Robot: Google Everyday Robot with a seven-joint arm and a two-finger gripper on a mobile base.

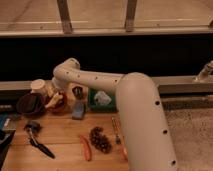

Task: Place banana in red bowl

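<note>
The arm reaches from the right foreground across the table [60,135] to its far left corner, and the gripper [54,96] sits low there, right over the red bowl [59,105]. The banana [53,101] shows as a pale yellow shape lying at the bowl's left rim, partly inside it, directly under the end of the arm. Whether the jaws hold the banana or have let go of it I cannot tell, since the wrist hides them

By my reading this is the placing step itself, near the end of the task: the fruit is at or in the bowl, and what remains is the release, if it is still to come, and the retreat. The next move calls for making sure the jaws are open with the banana settled inside the rim, not perched on it, then lifting straight up so nothing gets dragged out

Close quarters make that delicate. The dark bowl [30,105] stands just beside the red one on the left, and a pale cup [37,86] stands right behind them. The orange carrot [86,147], the pine cone [100,140] and the black brush [37,142] lie well apart toward the near edge
</note>
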